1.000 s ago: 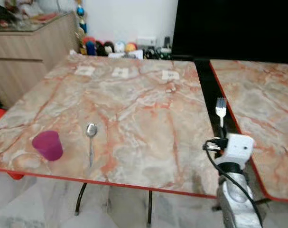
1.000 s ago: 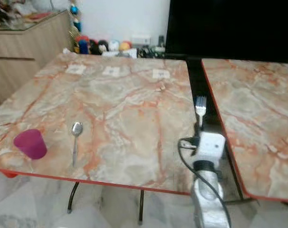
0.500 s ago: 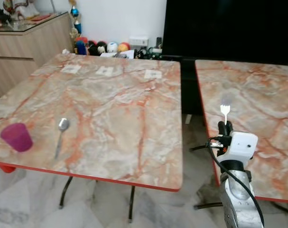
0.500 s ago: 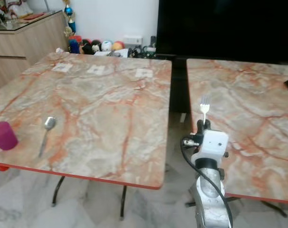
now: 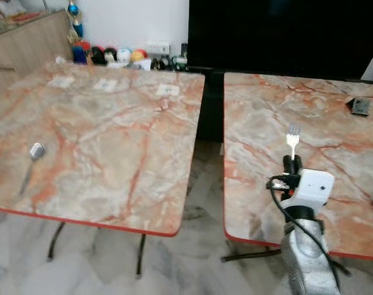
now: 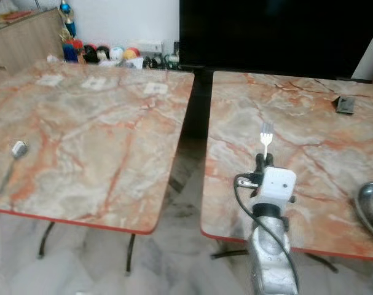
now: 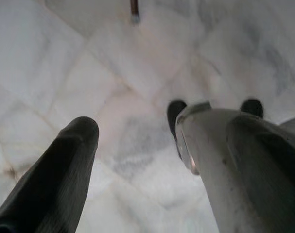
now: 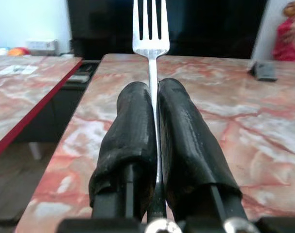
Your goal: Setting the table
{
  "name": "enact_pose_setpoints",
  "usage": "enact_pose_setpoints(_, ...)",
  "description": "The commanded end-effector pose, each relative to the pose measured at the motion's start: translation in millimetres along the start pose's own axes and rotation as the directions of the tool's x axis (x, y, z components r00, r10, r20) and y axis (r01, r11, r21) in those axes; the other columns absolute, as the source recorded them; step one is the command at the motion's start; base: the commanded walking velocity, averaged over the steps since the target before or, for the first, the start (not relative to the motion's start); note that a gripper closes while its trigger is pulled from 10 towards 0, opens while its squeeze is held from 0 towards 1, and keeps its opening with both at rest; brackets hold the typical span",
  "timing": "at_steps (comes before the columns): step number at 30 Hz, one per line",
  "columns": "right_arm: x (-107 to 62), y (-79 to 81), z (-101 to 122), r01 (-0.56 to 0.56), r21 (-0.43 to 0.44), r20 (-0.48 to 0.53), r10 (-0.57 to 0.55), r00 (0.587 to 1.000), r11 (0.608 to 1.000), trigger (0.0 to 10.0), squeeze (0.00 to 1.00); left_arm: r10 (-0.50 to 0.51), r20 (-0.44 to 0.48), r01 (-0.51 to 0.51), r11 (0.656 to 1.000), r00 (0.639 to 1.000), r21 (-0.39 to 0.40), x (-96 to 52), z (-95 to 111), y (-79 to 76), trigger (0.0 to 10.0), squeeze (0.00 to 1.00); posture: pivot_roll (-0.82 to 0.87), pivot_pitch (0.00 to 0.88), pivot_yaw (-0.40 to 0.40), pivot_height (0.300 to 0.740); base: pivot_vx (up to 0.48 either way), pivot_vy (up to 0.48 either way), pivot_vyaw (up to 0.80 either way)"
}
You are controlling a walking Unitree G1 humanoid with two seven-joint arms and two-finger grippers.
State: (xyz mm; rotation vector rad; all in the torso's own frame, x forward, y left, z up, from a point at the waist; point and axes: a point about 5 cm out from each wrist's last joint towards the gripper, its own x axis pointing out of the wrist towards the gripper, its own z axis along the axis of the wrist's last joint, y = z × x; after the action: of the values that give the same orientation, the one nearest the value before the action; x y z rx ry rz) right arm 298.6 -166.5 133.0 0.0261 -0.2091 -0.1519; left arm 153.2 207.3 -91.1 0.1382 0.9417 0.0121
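My right gripper [image 5: 290,163] is shut on the handle of a silver fork [image 5: 292,136], which lies about level with its tines forward. It hovers over the front part of the right marble table [image 5: 340,141]. In the right wrist view the fork [image 8: 150,29] is pinched between the two black fingers [image 8: 132,131]. A silver spoon [image 5: 32,155] lies on the left marble table [image 5: 112,117], near its front left. My left gripper [image 7: 137,126] hangs open and idle over the pale marble floor.
A dark gap with floor [image 5: 204,147] separates the two tables. The rim of a metal bowl [image 6: 370,208] lies at the right table's front right, and a small dark object [image 6: 344,103] at its back. Toys [image 5: 109,55] and a wooden sideboard [image 5: 26,43] line the far wall.
The camera has swung right: the left table slid leftward, the pink cup left the picture, and the right table and bowl came in. The fork stays held about level.
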Motion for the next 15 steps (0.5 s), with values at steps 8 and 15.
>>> enact_pose_setpoints(8,4.1,-4.2,6,0.016,-0.014,0.028,-0.016,0.999,1.0,10.0,0.0,-0.009,-0.015,0.01,1.0,1.0,0.002,-0.9,-4,-2.0,10.0,0.0,-0.04,0.085,-0.015,0.74,0.0,-0.346,0.0)
enact_pose_setpoints(15,7.6,-6.4,15,0.033,-0.025,0.06,-0.031,0.998,0.999,10.0,0.0,-0.01,-0.015,0.01,1.0,1.0,0.003,-0.8,-4,-1.8,10.0,0.0,-0.04,0.087,-0.015,0.74,0.0,-0.346,0.0)
